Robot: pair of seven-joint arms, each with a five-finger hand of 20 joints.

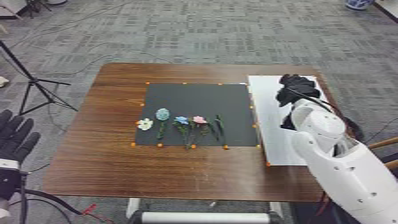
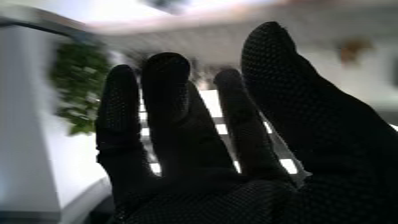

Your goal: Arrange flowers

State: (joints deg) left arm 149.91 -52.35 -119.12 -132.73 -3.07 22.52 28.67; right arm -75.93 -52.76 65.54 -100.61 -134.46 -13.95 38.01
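On the black mat (image 1: pixel 191 95) lie a white flower (image 1: pixel 145 124), a pale teal flower (image 1: pixel 162 114), a blue flower (image 1: pixel 181 120), a pink flower (image 1: pixel 200 120) and a green stem (image 1: pixel 219 128), side by side with stems toward the robot. My right hand (image 1: pixel 297 90) is above the white board's far part, right of the mat, apart from the flowers. In the right wrist view the right hand (image 2: pixel 200 165) has its fingers extended, with nothing held. My left hand (image 1: pixel 16 137) is off the table's left side, fingers straight and spread.
The white board (image 1: pixel 277 142) lies along the right part of the brown table (image 1: pixel 93 135). Orange markers edge the mat. A black tripod (image 1: pixel 34 80) stands on the floor to the left. In the right wrist view, green foliage (image 2: pixel 78 82) is in the background.
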